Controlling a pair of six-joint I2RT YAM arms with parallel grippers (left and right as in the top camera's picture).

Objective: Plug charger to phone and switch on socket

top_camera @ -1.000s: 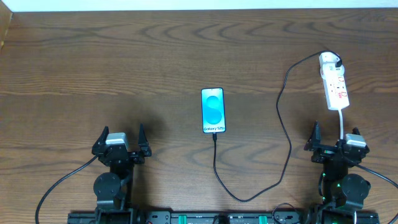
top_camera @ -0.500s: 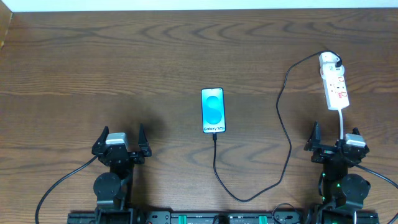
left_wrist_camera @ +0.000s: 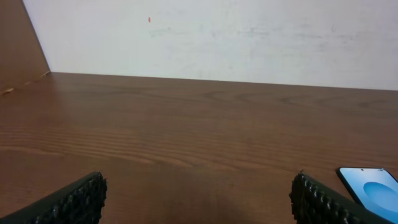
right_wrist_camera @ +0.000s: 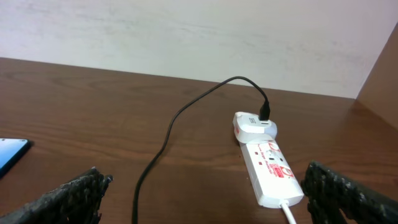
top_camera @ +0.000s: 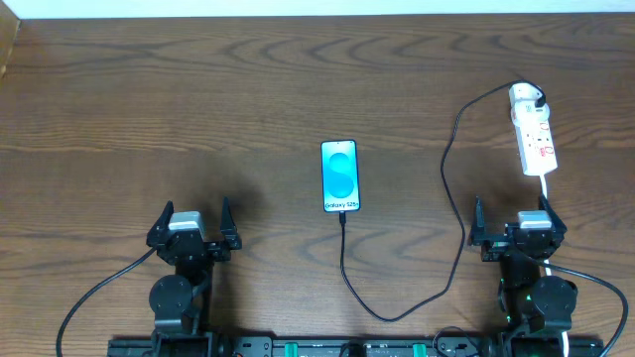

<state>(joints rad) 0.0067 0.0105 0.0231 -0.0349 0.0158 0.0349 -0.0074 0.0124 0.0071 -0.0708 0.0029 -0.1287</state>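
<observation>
Lying phone [top_camera: 339,177], long axis front-to-back

Overhead: light even and diffuse, from above, moderately bright. Table [top_camera: 198,89] grain sharp across the frame, no glare. Faint soft shadow on the wood just right of left tool [top_camera: 193,211]. Phone [top_camera: 339,176] screen glows, strongest colour in view; its text readable. Socket [top_camera: 534,139] white, close to washed out; red marks hold. Pale strip along far edge blown out.

Wrist views: softer, slightly hazy. Wall [left_wrist_camera: 217,37] bright and flat. Dull sheen on far table. Fingers [left_wrist_camera: 78,200] dark, underlit, edges soft; right tool [right_wrist_camera: 204,171] the same.
</observation>
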